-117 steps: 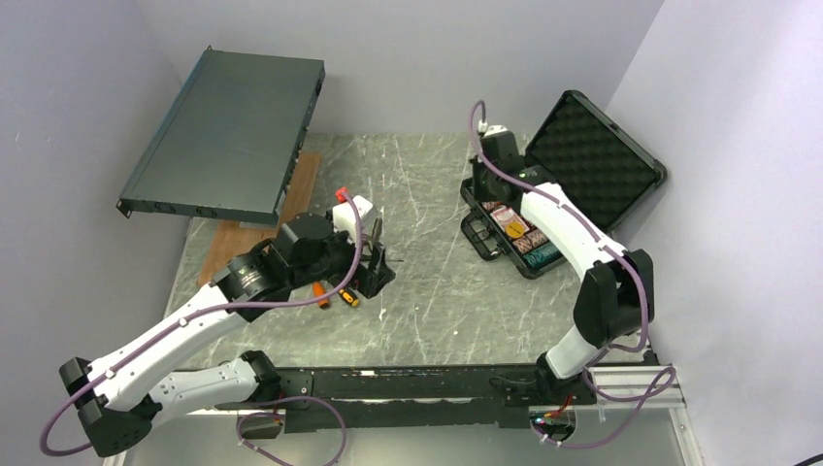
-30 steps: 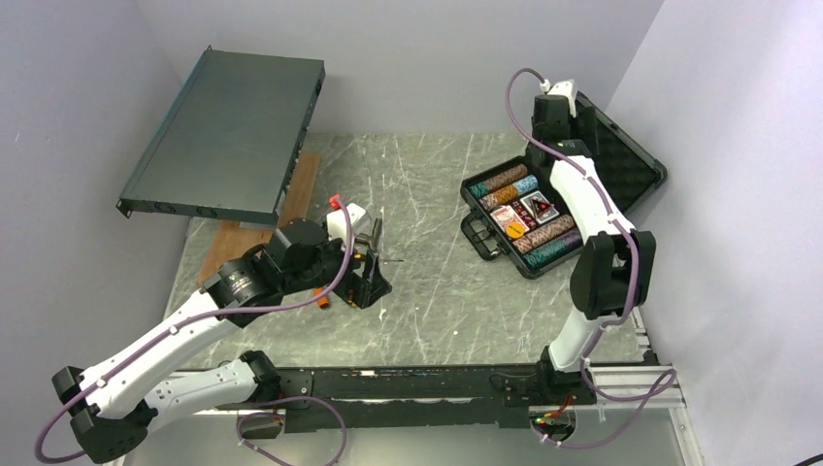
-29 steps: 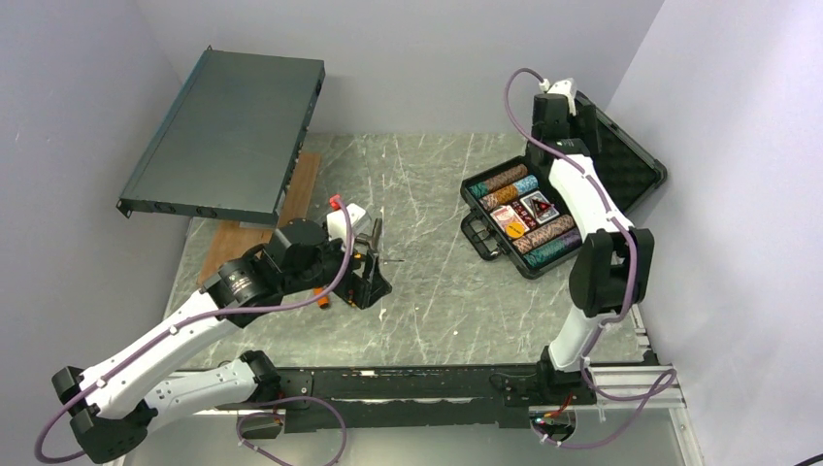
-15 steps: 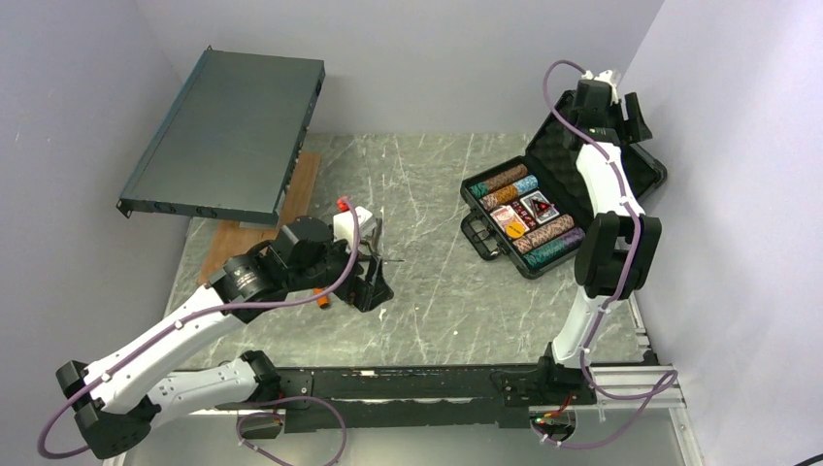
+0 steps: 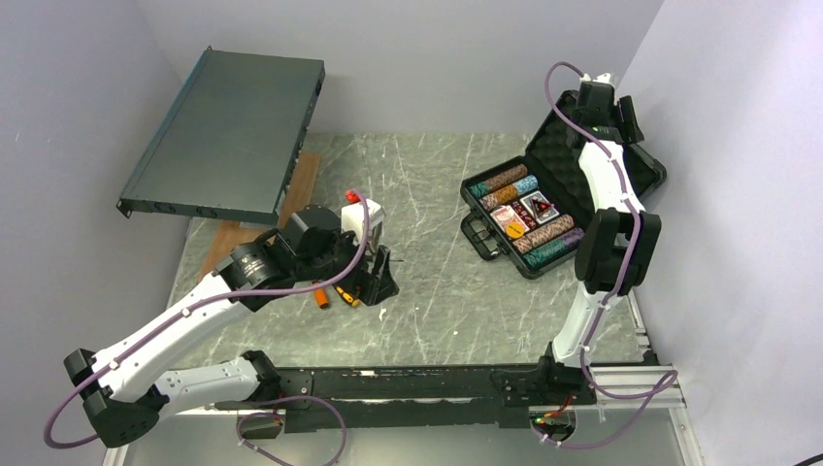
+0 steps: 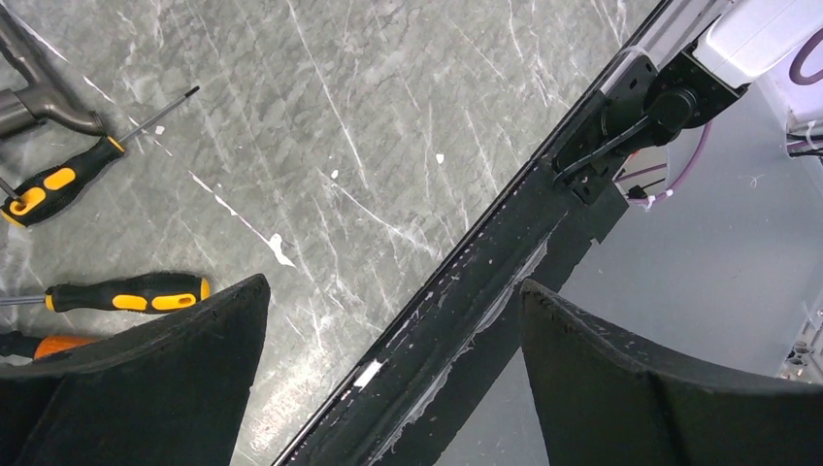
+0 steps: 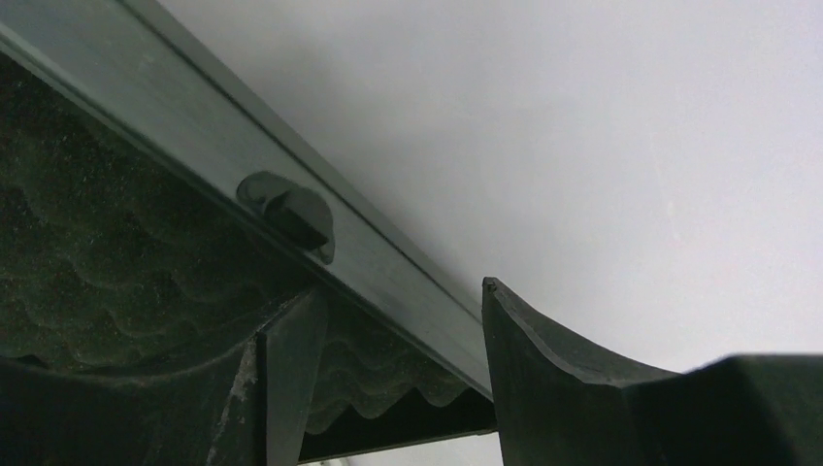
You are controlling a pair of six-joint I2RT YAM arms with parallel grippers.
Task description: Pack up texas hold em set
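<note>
The black case (image 5: 484, 242) lies open at the right of the table. Its tray holds rows of striped chips (image 5: 505, 180) and card decks (image 5: 537, 207). The foam-lined lid (image 5: 566, 148) leans back toward the wall. My right gripper (image 5: 621, 116) is at the lid's far top edge. In the right wrist view it (image 7: 401, 288) is open and straddles the lid's rim (image 7: 194, 121): one finger on the foam (image 7: 107, 262) side, the other outside. My left gripper (image 5: 380, 282) hangs open and holds nothing over the table's near part, in the left wrist view (image 6: 393, 291) above the front rail.
A large flat dark-grey rack unit (image 5: 228, 136) leans at the back left over a wooden board (image 5: 247, 233). Orange-handled screwdrivers (image 5: 335, 294) lie beside the left gripper, also seen on the stone top (image 6: 126, 294). The black front rail (image 6: 485, 291) bounds the table; walls stand close behind the case.
My right gripper rose from above the tray to the lid's far edge, and its jaws opened around the rim. The left arm shifted slightly.
</note>
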